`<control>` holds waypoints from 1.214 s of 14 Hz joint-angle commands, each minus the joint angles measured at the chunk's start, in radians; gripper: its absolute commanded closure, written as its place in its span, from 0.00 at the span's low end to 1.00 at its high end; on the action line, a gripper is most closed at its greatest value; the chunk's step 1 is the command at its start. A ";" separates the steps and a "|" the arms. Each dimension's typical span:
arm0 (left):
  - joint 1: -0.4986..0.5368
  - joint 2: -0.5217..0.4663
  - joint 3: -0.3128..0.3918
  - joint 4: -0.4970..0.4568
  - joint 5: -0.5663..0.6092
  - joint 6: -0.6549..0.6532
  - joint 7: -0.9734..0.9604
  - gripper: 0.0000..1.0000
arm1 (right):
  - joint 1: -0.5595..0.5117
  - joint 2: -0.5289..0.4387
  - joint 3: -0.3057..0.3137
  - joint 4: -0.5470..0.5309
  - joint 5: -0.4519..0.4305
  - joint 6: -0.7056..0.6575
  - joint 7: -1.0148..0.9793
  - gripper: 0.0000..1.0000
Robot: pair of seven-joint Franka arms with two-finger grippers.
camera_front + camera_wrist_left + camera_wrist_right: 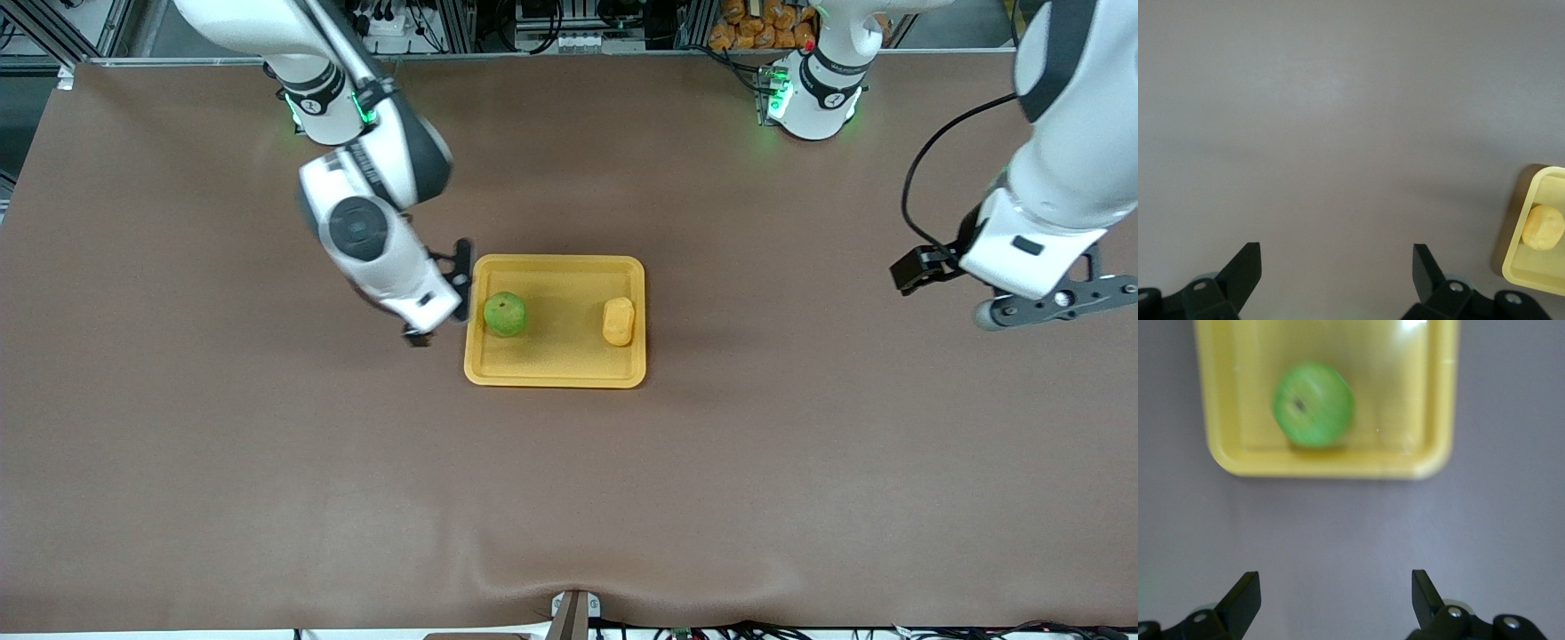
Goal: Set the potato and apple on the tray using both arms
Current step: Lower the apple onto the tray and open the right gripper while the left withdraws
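The yellow tray lies mid-table. The green apple sits in it at the right arm's end, and the yellow-orange potato sits in it at the left arm's end. My right gripper is open and empty, over the table just outside the tray's edge beside the apple. Its wrist view shows the apple, the tray rim and bare table between the fingers. My left gripper is open and empty, over bare table well off toward the left arm's end. Its view shows the tray's corner and the potato.
The brown table cover spreads wide on all sides of the tray. Orange packets lie past the table's edge near the left arm's base. A small bracket sits at the table's edge nearest the front camera.
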 commanded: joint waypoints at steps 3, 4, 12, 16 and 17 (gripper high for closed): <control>0.051 -0.040 -0.012 -0.036 -0.034 -0.001 0.146 0.00 | -0.216 -0.009 0.016 -0.017 0.002 0.018 0.195 0.00; 0.051 -0.042 -0.012 -0.034 -0.033 -0.001 0.172 0.00 | -0.259 -0.003 0.016 -0.007 0.002 0.028 0.273 0.00; 0.092 -0.103 -0.009 -0.034 -0.069 -0.008 0.235 0.00 | -0.495 0.186 0.016 0.100 0.004 0.278 0.565 0.00; 0.129 -0.128 -0.011 -0.057 -0.096 -0.010 0.270 0.00 | -0.566 0.263 0.018 0.191 0.024 0.273 0.576 0.00; 0.126 -0.135 -0.011 -0.057 -0.096 -0.027 0.270 0.00 | -0.590 0.261 0.018 0.197 0.107 0.273 0.627 0.00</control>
